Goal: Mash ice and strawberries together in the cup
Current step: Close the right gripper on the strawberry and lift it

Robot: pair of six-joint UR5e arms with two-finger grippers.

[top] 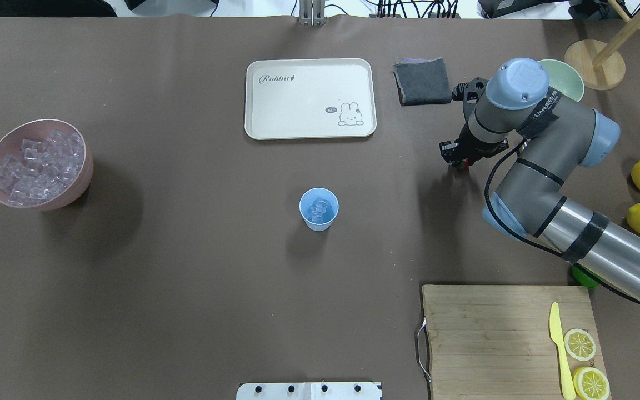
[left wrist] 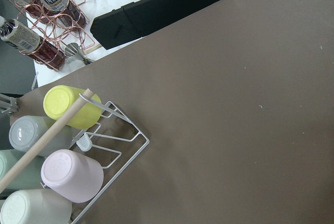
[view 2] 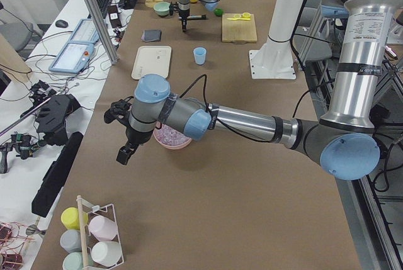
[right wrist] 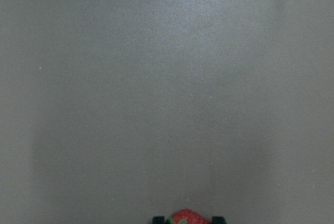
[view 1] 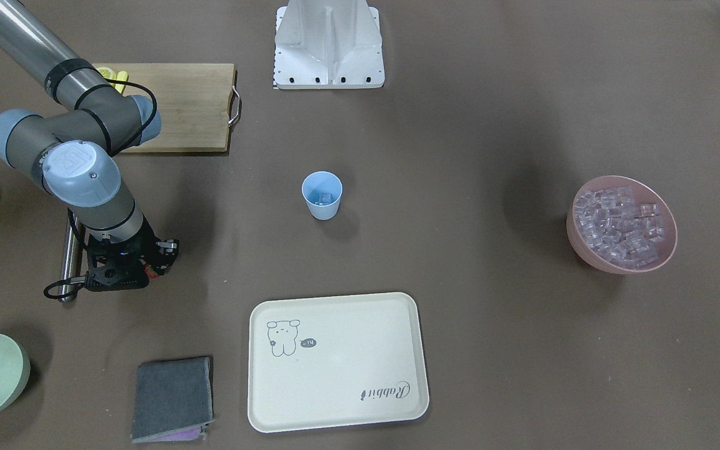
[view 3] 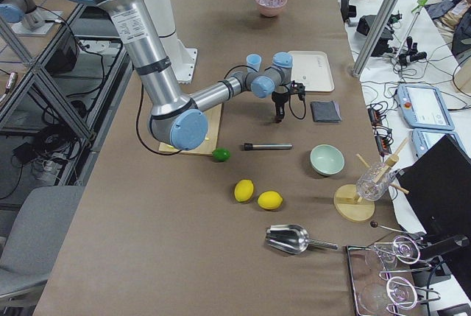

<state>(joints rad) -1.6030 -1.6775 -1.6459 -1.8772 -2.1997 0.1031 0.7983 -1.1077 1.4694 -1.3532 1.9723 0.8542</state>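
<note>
Brown table (top: 186, 250) | your right claw (top: 459, 160) grips strawberry (right wrist: 185, 216) | cup (top: 318, 209) lies to its left, well apart | left claw (view 2: 124, 154): empty, open or shut cannot tell

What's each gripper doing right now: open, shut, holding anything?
Left gripper: holding nothing, but open or shut cannot be told; it shows only in the left side view.
Right gripper: closed on the strawberry.

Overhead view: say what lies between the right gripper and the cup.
Only bare table, seen overhead, between the cup and the right gripper holding the strawberry.
</note>
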